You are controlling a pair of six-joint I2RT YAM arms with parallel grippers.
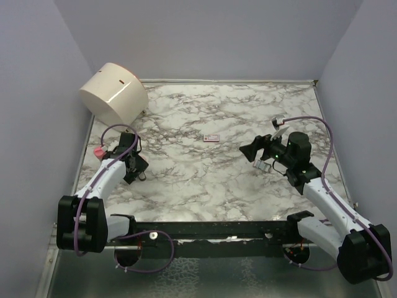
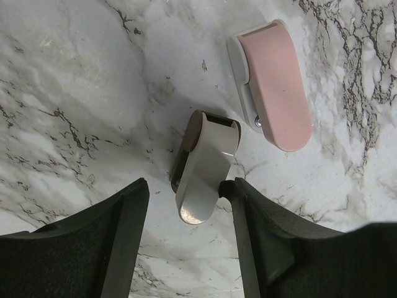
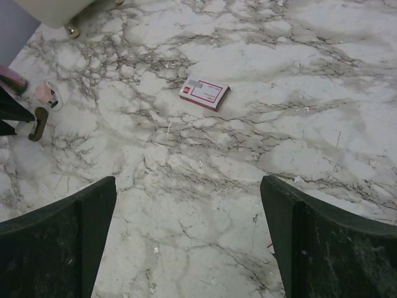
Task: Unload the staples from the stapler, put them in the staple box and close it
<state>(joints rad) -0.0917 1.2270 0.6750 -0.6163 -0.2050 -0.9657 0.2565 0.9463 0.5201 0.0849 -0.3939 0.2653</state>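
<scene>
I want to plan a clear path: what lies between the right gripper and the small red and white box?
Nothing stands there: only bare marble table lies between the right gripper and the box, as the right wrist view shows.

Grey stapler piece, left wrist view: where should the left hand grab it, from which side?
Probably best to take the grey stapler piece across its two long sides, near mid-length, coming down from above. It lies on the marble, long and narrow, and the left hand straddles its rounded near end. Avoid the far end, close to the pink piece.
</scene>
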